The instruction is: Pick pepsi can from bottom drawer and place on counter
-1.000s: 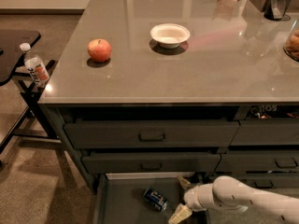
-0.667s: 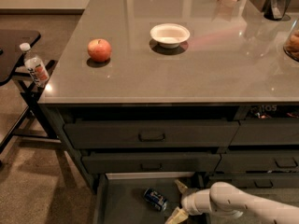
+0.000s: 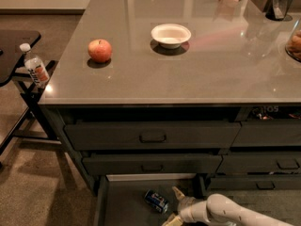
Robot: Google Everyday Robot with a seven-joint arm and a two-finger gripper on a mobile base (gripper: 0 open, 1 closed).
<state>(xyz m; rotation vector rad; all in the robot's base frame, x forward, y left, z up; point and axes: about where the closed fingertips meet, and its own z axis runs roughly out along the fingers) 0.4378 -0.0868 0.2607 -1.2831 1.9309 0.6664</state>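
The pepsi can lies on its side on the floor of the open bottom drawer, blue with silver ends. My gripper is inside the drawer just to the right of the can, reaching in from the lower right on a white arm. Its two pale fingers are spread apart and point toward the can; the can is beside them, not held. The glossy grey counter spans the upper part of the view above the drawers.
On the counter sit a red apple and a white bowl; other items stand at the far right edge. Two shut drawers are above the open one. A clear bottle stands in front of a black side table at left.
My gripper and arm have shifted a little to the left, closer to the can. The can has not moved.
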